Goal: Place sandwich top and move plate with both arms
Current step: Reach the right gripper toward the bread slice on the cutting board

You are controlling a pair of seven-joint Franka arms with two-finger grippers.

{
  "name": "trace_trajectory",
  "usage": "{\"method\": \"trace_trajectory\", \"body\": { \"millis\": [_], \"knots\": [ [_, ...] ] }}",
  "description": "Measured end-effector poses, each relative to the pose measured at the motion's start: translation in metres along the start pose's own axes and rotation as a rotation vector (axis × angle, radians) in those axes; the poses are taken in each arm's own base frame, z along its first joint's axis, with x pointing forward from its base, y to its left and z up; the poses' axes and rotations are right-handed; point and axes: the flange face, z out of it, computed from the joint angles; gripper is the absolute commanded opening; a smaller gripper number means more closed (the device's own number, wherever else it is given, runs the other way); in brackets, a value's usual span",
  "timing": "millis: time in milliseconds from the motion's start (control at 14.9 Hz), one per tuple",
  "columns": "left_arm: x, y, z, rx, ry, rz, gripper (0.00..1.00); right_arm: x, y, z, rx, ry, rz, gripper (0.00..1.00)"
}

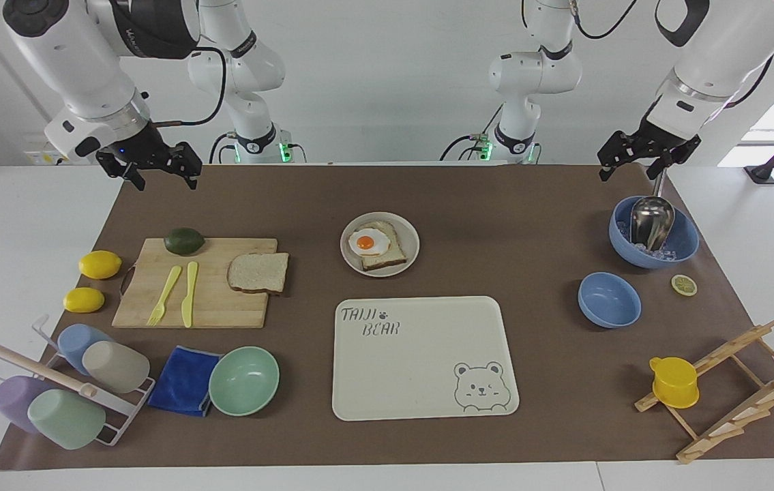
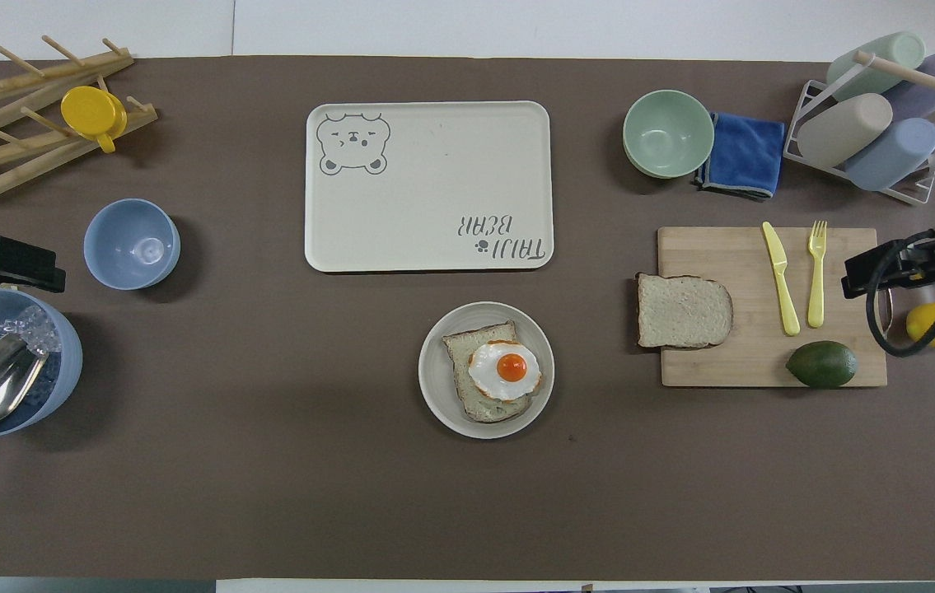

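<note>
**Nothing picked up yet: the top slice waits on the board**

The sandwich top [image 1: 258, 272] lies flat on the cutting board [image 1: 197, 281], at the board's edge toward the middle of the table, with one side overhanging that edge slightly. The plate [image 1: 380, 244] stands apart from it toward the table's middle, a little nearer the robots, and carries the egg slice [image 1: 378, 245] with the fried egg showing uncovered. So the first step, judged from this layout, has not begun: the bread has yet to be lifted and laid over the egg.

The right gripper [image 1: 152, 167] hangs in the air over the mat's edge at its own end of the table, jaws parted and empty. The left gripper [image 1: 641, 156] hovers above the large blue bowl [image 1: 653, 232] that holds a metal scoop [image 1: 651, 221]; its fingers also look apart, holding nothing.

The next move probably falls to the right arm, which is on the board's side. The overhanging edge gives the fingers a way under or around the thin slice; a flat pinch from above would be harder.

Room is good. The mat between board and plate is bare, so the carry has no obstacle. The yellow knife [image 1: 189, 293] and fork [image 1: 165, 294] lie on the board beside the bread, near but not touching, and the avocado [image 1: 184, 241] sits at the board's robot-side edge. The bear tray [image 1: 422, 356] lies just beside the plate, farther from the robots, a likely destination with open surface.
</note>
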Motion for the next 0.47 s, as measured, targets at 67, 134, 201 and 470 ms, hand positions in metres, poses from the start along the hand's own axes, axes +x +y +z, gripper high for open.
{"method": "trace_trajectory", "body": {
  "millis": [67, 134, 201, 470],
  "knots": [
    [0.0000, 0.0000, 0.0000, 0.000, 0.000, 0.000, 1.00, 0.0000, -0.0001, 0.0000, 0.000, 0.000, 0.000, 1.00],
    [0.0000, 0.0000, 0.0000, 0.000, 0.000, 0.000, 1.00, 0.0000, -0.0001, -0.0001, 0.000, 0.000, 0.001, 1.00],
    [0.0000, 0.0000, 0.0000, 0.000, 0.000, 0.000, 1.00, -0.0002, -0.0001, -0.0003, 0.000, 0.001, 0.004, 1.00],
    [0.0000, 0.0000, 0.0000, 0.000, 0.000, 0.000, 1.00, -0.0005, 0.0000, -0.0007, 0.000, 0.001, 0.025, 1.00]
  ]
}}
